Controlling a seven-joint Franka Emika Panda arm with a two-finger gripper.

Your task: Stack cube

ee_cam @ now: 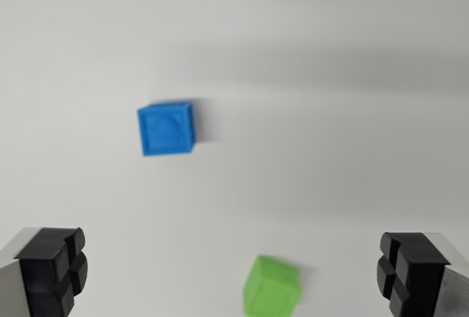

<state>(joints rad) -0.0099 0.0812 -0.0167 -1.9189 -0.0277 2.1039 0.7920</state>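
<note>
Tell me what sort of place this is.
Probably a robot test bench or lab tabletop, though little surrounding is visible. A plain white surface holds only a blue cube and a green cube, set apart from each other, with the open end effector above them, holding nothing.

bright even light, soft shadows, motion blur

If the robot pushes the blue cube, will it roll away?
Probably not: the blue cube has flat faces, so it should slide, not roll. It looks like hard plastic, likely stiff and light. The white table looks smooth, so it may skid.
</note>
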